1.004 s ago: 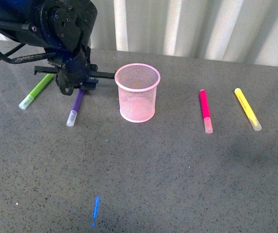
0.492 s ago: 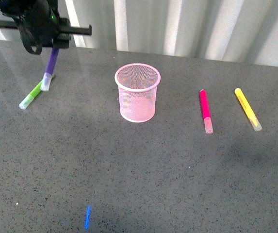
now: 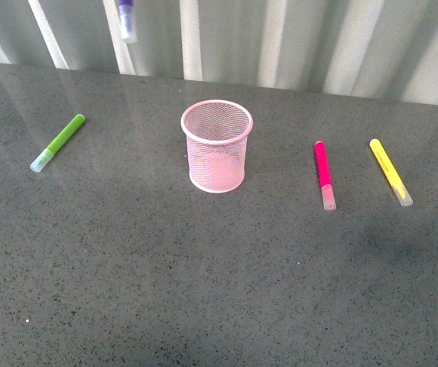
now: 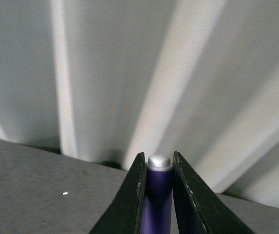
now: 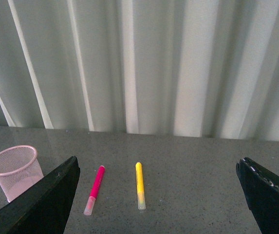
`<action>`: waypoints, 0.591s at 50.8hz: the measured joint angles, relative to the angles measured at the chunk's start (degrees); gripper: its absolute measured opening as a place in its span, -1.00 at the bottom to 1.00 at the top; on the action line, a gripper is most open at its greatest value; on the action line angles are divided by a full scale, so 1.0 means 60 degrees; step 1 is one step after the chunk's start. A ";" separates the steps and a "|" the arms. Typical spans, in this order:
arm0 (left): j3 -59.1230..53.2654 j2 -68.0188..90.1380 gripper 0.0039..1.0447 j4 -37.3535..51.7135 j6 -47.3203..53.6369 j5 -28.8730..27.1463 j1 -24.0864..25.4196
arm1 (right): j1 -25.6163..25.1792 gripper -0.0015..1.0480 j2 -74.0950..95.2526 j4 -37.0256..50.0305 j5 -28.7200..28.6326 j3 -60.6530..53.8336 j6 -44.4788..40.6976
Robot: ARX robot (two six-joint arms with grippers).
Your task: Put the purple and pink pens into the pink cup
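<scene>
The pink cup (image 3: pixel 217 145) stands upright at the middle of the table, also seen as a mesh cup (image 5: pixel 14 170) in the right wrist view. The purple pen (image 3: pixel 127 17) hangs at the top edge of the front view, up and left of the cup, clear cap down. My left gripper (image 4: pixel 158 163) is shut on the purple pen (image 4: pixel 158 195), its black fingers pressed against both sides. The pink pen (image 3: pixel 324 174) lies flat right of the cup, also visible as a magenta pen (image 5: pixel 95 189). My right gripper (image 5: pixel 156 190) is open, high above the table, nothing between its fingers.
A lime-green marker (image 3: pixel 57 142) lies left of the cup. A yellow marker (image 3: pixel 390 171) lies right of the pink pen, also in the right wrist view (image 5: pixel 139 185). A pale corrugated wall (image 3: pixel 295 42) stands behind the grey table (image 3: pixel 203 275).
The left arm has risen out of the front view, lifting the purple pen off the table up to the top edge. The blue light spot on the table is gone.
</scene>
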 joint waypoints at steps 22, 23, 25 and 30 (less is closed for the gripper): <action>-0.0525 0.0867 -0.78 0.2623 -0.0976 -0.0189 -0.1486 | 0.0000 0.87 0.0000 0.0000 0.0000 0.0000 0.0000; -0.0535 0.0911 -0.78 0.2659 -0.0976 -0.0204 -0.1494 | 0.0000 0.87 0.0000 0.0000 0.0000 0.0000 0.0000; -0.0576 0.1067 -0.78 0.2845 -0.0987 -0.0211 -0.1519 | 0.0000 0.87 0.0000 0.0000 0.0000 0.0000 -0.0004; -0.0696 0.1504 -0.78 0.3395 -0.1013 -0.0317 -0.1537 | 0.0000 0.87 0.0000 0.0000 0.0004 0.0000 0.0000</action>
